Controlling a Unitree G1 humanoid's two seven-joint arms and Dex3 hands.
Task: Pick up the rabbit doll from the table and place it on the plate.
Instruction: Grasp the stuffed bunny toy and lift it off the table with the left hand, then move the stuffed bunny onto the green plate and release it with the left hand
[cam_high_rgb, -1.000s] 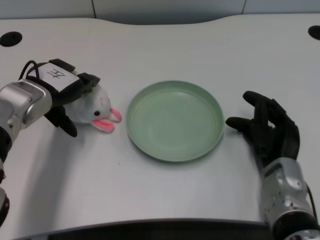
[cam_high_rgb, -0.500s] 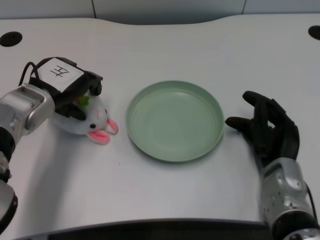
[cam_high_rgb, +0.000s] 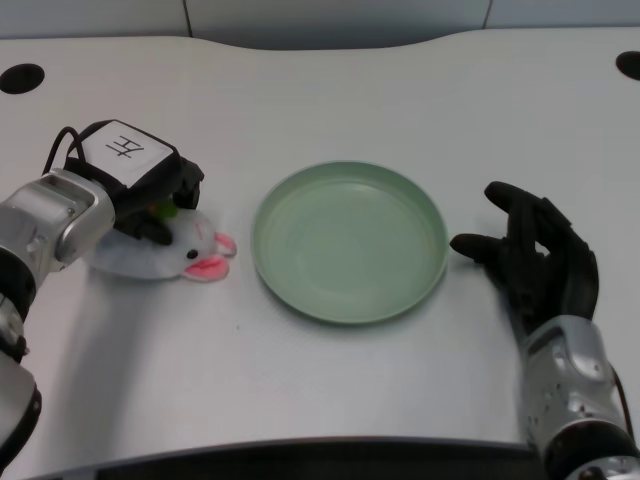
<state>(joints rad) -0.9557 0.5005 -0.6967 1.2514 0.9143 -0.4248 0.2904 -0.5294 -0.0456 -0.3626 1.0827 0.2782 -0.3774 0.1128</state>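
A white table (cam_high_rgb: 330, 90) is seen from the head view, its surface pale and matte, with a dark round hole near each far corner. A green plate (cam_high_rgb: 349, 241) is set near the middle of the table, shallow, round and with a raised rim; nothing is seen inside it.

The rabbit doll (cam_high_rgb: 178, 251) is found to the left of the plate, just beside its rim but apart from it. It is white, with pink ears pointed toward the plate, and a small green patch is visible near its top, partly covered. The doll appears to lie on the table surface, with a soft shadow cast under it.

The left hand (cam_high_rgb: 150, 190) is placed over the doll from the left, its silver forearm reaching in from the picture's left edge. A white label with a dark mark is carried on the back of the hand. The black fingers (cam_high_rgb: 186, 183) are curled down onto the upper part of the doll and are closed around it, so the doll is held at its top while its lower body and ears stay visible below and to the right of the hand.

The right hand (cam_high_rgb: 535, 258) is seen at the right of the plate, near its rim, with the fingers spread.
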